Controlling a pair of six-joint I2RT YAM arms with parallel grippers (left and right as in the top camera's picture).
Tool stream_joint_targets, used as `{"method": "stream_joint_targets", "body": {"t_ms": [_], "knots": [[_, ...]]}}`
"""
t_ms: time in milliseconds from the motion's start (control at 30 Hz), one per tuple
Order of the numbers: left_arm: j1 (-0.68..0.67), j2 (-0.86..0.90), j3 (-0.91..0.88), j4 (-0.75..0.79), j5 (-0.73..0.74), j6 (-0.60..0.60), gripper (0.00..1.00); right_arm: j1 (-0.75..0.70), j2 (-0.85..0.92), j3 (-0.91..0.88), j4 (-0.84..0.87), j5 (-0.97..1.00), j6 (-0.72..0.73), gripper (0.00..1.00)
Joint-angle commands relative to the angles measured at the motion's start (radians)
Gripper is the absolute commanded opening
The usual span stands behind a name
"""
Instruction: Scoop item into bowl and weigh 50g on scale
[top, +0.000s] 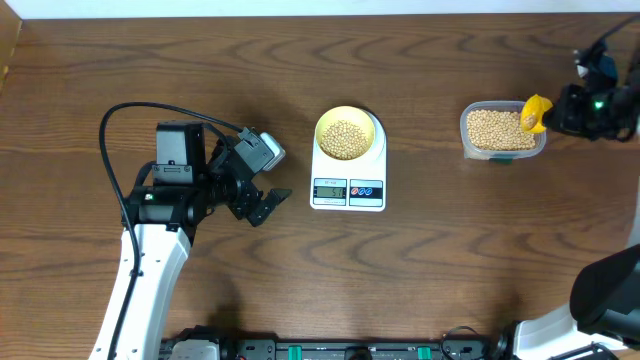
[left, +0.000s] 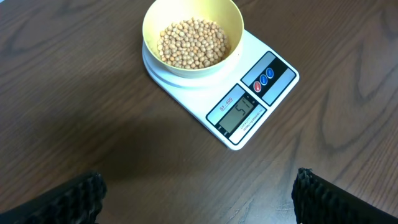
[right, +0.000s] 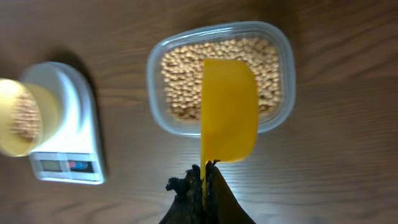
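The pale yellow-green bowl (top: 347, 133) stands on the white scale (top: 348, 188) with a heap of tan beans (left: 191, 42) in it. The scale's display (left: 239, 113) shows what looks like 51. My left gripper (left: 199, 180) hangs open and empty over bare table, left of the scale and pointing at it (top: 268, 178). My right gripper (right: 204, 168) is shut on the handle of the yellow scoop (right: 229, 109). The scoop is held above the right end of the clear container (top: 467, 120), which is full of beans (right: 180, 74).
A black cable (top: 130, 115) loops over the table behind the left arm. The right arm's base (top: 610, 290) fills the near right corner. A black equipment rail (top: 350, 350) runs along the table's front edge.
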Motion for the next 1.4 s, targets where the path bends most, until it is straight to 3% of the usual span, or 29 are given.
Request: {"method": "stream_joint_targets", "body": {"t_ms": [0,433,733,767,1100,1367], "knots": [[-0.002,0.003,0.017,-0.001,0.005,-0.012,0.98,0.095,-0.005,-0.003,0.014,0.243,-0.01,0.01],[-0.002,0.003,0.017,-0.001,0.005,-0.012,0.98,0.317,0.013,-0.004,0.019,0.647,0.0,0.01],[-0.002,0.003,0.017,-0.001,0.005,-0.013,0.97,0.356,0.013,-0.004,0.021,0.737,-0.015,0.01],[-0.002,0.002,0.017,-0.001,0.005,-0.013,0.98,0.356,0.013,-0.004,0.029,0.72,-0.014,0.01],[-0.002,0.003,0.017,-0.001,0.005,-0.012,0.98,0.374,0.015,-0.003,0.259,-0.187,-0.016,0.01],[-0.002,0.003,0.017,-0.001,0.005,-0.013,0.98,0.559,0.047,-0.003,0.396,-0.223,0.008,0.01]]}}
